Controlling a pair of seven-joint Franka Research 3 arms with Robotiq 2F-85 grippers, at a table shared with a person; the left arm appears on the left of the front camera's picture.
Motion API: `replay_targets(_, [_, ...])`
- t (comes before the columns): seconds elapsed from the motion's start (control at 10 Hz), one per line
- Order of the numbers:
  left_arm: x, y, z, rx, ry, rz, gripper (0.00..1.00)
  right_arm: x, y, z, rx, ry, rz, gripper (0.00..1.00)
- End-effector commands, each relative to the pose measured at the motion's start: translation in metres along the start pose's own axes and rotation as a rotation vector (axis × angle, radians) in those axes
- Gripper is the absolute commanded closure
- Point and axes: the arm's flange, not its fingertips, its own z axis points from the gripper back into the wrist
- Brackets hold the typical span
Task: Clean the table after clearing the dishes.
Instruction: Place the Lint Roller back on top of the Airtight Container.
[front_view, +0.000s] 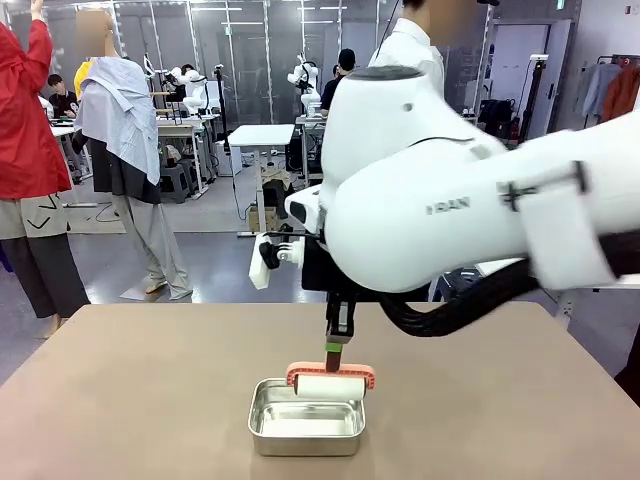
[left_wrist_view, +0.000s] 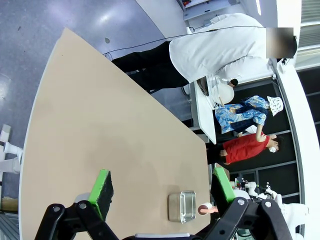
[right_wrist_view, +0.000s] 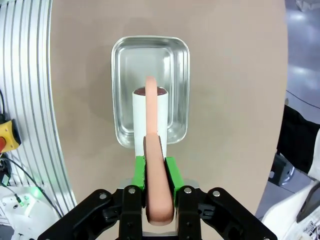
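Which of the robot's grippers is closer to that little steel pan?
The right. The right gripper, shut on the lint roller, hangs just above the steel pan's far rim. The left gripper, open, is well off from the pan, high above the table.

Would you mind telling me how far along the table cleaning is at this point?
Clearing looks done: only the steel pan sits on the table. In hand: the right gripper is shut on a pink-handled lint roller, held over the steel pan. Left: the rolling itself. The left gripper hangs open above the table.

Matte taupe-brown table (front_view: 120, 390) lies level, dishes cleared.
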Motion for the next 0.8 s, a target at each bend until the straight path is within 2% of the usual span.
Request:
replay_targets(0.0, [0.001,-0.003,0.003,-0.014,-0.004,0.018,0.0,0.01,-0.012,-0.001,0.063,-0.018,0.035,0.78])
replay_targets(0.2, [0.001,-0.003,0.003,-0.014,-0.004,0.018,0.0,0.016,-0.022,-0.019,0.074,0.017,0.063,0.78])
replay_targets(0.7, [0.001,-0.003,0.003,-0.014,-0.004,0.018,0.0,0.027,-0.043,-0.058,0.132,0.008,0.076,0.78])
